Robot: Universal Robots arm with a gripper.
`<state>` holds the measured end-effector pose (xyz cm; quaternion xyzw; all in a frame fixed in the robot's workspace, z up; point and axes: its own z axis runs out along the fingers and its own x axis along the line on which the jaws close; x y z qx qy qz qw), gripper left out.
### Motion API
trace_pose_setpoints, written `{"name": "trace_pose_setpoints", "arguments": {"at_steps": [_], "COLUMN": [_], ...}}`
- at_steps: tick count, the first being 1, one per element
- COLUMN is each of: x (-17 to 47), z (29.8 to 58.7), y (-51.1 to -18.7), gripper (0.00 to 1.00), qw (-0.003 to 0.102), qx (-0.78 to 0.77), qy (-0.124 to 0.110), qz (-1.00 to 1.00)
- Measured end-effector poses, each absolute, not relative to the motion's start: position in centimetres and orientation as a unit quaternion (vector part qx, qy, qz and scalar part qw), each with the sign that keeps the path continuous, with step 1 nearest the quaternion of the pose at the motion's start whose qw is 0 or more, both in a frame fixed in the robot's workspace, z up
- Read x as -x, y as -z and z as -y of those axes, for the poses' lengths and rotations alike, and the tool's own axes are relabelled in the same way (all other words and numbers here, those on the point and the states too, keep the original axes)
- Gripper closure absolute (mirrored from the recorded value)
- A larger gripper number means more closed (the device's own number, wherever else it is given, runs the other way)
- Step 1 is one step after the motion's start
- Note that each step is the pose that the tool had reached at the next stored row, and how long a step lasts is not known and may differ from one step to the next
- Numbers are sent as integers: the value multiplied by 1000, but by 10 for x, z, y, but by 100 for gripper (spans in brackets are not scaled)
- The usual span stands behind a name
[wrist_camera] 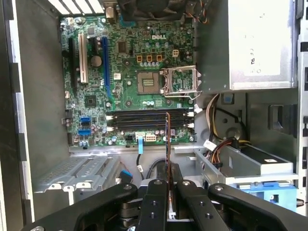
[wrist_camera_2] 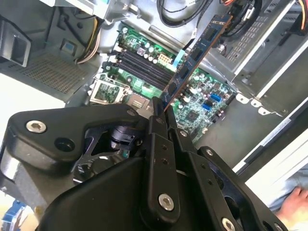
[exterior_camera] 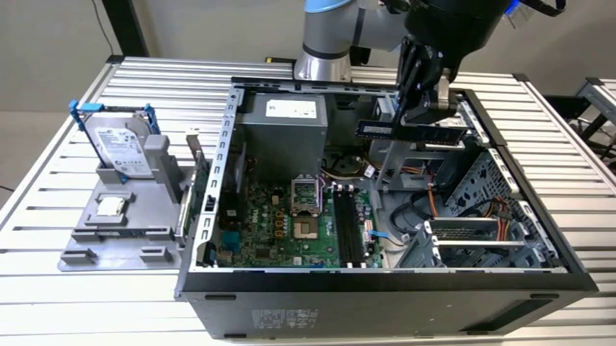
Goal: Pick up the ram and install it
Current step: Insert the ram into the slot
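Above open computer case (exterior_camera: 229, 155): one gripper (exterior_camera: 425, 115), jaws clamped on one ram (exterior_camera: 412, 132). Ram pinched between jaw tips and jutting out past them. It is edge-on in first wrist view, blue face showing in second wrist view. Inside case: one green motherboard (wrist_camera: 125, 91) with four long black slots (wrist_camera: 144, 120). Well apart from jaws, toward exterior view's left, outside case: one hard drive (exterior_camera: 125, 148) in blue frame, one small square chip (exterior_camera: 111, 207).

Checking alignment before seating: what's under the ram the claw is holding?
In the first wrist view, the ram, shut in the claw, is over the drive-bay area, crosswise to the black memory slots on the motherboard; they look empty. The ram's edge hides a strip of them.
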<state>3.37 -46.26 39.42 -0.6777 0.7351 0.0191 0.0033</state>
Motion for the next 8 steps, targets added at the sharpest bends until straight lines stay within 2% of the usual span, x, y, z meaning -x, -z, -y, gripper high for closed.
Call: {"name": "trace_pose_setpoints", "arguments": {"at_steps": [8], "x": [-34], "z": [463], "y": [-394], "gripper": [100], "qw": [5], "qx": [628], "qy": [-19], "qz": [-778]}}
